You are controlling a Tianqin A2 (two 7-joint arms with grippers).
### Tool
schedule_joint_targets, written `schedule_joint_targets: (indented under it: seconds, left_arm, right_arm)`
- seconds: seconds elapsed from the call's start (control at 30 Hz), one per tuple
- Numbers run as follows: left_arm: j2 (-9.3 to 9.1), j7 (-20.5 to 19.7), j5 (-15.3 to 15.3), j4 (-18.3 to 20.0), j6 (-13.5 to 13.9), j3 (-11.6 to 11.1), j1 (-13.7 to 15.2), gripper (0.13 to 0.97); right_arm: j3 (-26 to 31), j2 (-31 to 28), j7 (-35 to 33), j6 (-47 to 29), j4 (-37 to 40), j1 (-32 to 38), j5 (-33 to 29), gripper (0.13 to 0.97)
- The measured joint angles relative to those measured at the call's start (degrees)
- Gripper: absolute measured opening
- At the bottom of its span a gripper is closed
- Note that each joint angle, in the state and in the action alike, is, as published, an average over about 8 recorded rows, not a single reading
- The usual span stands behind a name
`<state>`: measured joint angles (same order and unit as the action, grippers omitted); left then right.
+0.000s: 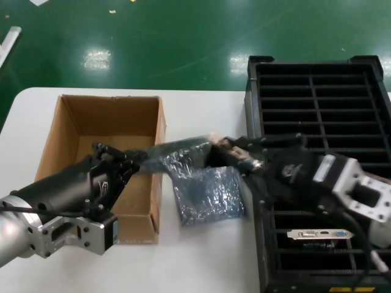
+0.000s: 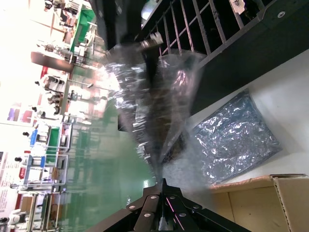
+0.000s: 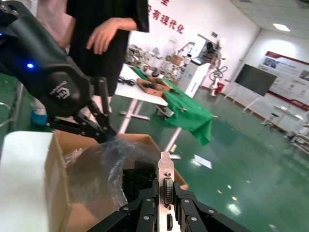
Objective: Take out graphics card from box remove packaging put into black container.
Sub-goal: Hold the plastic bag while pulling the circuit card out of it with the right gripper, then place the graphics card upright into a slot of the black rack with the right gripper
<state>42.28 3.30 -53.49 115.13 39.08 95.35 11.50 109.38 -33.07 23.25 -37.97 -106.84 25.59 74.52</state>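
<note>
Above the table between the brown box (image 1: 73,131) and the black container (image 1: 317,97), both grippers hold one bagged graphics card (image 3: 166,186). My right gripper (image 1: 221,152) (image 3: 165,192) is shut on the card's silver bracket, which sticks out of the bag. My left gripper (image 1: 142,162) (image 2: 163,183) is shut on the far end of the crinkly silver packaging (image 1: 180,155) (image 2: 149,106) (image 3: 96,166), which stretches between them. The card's dark body shows behind the bracket. A second card (image 1: 319,234) stands in a near slot of the container.
An empty antistatic bag (image 1: 208,195) (image 2: 236,137) lies flat on the white table (image 1: 201,262) under the held card. The box interior looks empty. A person (image 3: 104,34) stands beyond the table, behind the left arm. Green floor lies past the table's far edge.
</note>
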Motion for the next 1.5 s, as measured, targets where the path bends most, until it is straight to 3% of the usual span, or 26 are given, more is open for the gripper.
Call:
schedule_joint_targets:
  seconds: [0.43,0.77,1.1,1.5]
  left_arm:
    - [0.00,0.0,0.0,0.0,0.0,0.0,0.0,0.138]
    - [0.00,0.0,0.0,0.0,0.0,0.0,0.0,0.138]
    - [0.00,0.0,0.0,0.0,0.0,0.0,0.0,0.138]
    - [0.00,0.0,0.0,0.0,0.0,0.0,0.0,0.138]
  right_arm:
    - [-12.2,-8.2,8.4,-0.7,-9.4,-8.5,-1.4,0.184]
    - [-20.0,-13.8,9.3,-0.4,-11.1,-13.6,-0.2,0.184]
    - [-20.7,-13.0,11.7,-1.5,-11.2,-13.4,-4.6,0.184]
    - [-20.6,-12.8,11.9,-1.7,-11.2,-13.3,-5.1,0.184]
